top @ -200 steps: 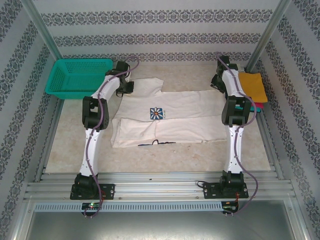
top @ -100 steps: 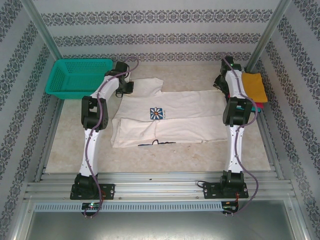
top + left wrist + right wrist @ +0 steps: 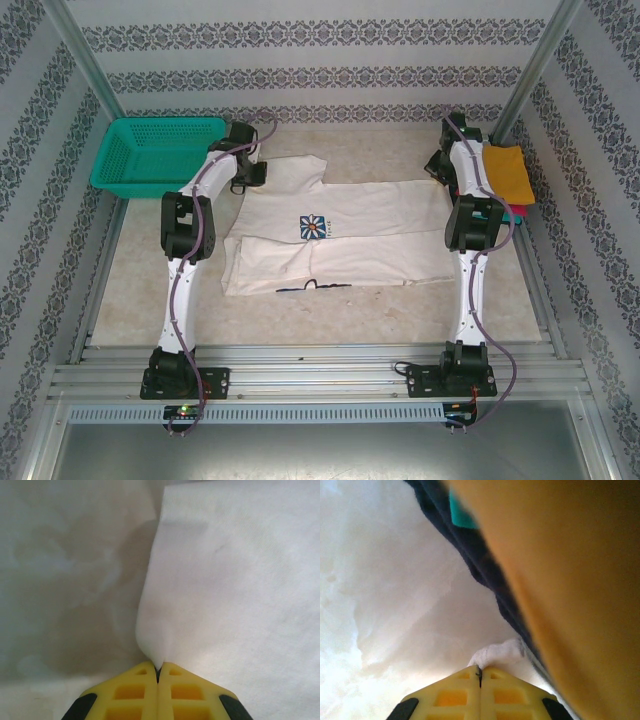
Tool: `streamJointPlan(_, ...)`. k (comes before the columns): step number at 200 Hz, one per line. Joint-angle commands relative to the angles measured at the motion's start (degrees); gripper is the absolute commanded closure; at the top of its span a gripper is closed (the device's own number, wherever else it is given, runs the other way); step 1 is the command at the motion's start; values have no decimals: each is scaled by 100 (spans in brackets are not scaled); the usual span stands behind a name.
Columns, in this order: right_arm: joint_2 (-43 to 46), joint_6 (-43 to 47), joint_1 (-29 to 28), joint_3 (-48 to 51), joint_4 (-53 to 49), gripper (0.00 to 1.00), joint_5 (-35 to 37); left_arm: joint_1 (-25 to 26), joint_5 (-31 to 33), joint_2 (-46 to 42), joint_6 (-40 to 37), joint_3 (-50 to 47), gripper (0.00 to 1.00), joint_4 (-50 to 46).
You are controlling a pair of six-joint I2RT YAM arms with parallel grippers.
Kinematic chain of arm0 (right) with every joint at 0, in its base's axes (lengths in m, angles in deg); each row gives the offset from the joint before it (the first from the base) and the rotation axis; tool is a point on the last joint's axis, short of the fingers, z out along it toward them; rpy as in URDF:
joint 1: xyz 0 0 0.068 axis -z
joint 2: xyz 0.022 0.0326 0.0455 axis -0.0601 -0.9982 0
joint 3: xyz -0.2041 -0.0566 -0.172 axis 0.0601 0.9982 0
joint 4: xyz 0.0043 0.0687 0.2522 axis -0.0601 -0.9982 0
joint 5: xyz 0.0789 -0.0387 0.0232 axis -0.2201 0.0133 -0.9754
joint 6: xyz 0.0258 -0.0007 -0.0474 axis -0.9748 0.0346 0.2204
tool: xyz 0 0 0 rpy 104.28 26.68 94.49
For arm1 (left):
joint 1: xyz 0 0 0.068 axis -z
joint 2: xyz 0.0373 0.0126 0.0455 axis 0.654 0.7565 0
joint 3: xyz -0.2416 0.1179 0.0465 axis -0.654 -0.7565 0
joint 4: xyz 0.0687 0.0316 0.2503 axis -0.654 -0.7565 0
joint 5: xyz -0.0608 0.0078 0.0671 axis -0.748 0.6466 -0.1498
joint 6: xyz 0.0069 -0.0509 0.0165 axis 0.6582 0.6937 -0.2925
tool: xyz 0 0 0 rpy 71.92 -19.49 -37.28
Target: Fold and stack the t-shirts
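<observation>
White t-shirt [image 3: 340,240] lies spread on the bench [image 3: 140,290], roughly mid-way betw. the two arms, blue daisy print [image 3: 314,227] face up near its centre.

L side: left gripper [image 3: 252,178] sits at the shirt's far-left corner. Wrist view: left gripper [image 3: 158,669] fully closed, yellow fingers [image 3: 130,692] pressed together w/ a pinch of the white cloth [image 3: 235,580] caught at the tips. The cloth edge rises into the pinch, bare bench [image 3: 65,580] to its left.

R side: right gripper [image 3: 437,170] at the shirt's far-right corner. Wrist view: right gripper [image 3: 480,670] also closed tight, a small bunch of white cloth [image 3: 495,655] right at the tips, appears nipped.

Around:
- Folded stack just beside the right gripper: orange shirt [image 3: 505,170] on top, red shirt [image 3: 518,213] peeking out below. Close up, orange [image 3: 560,580] crowds the R side, w/ a dark layer [image 3: 470,545] and a bit of teal shirt [image 3: 462,515] under it.
- Teal mesh basket [image 3: 110,180] at far-left of bench, near the L arm's wrist, apart from the shirt.
</observation>
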Motion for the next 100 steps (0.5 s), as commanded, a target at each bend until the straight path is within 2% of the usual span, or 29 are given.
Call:
streamJointPlan(1, 278, 211, -156, 304, -18, 100, 227, -64, -29, -333, -42, -77, 100, 90)
streamJointPlan(39, 1092, 448, -318, 1189, 601, 100, 574, -59, -46, -590, -6, -84, 100, 141)
streamJointPlan(100, 2434, 553, -302, 2994, 1686, 100, 601, -59, -138, -1276, 100, -589, 100, 404)
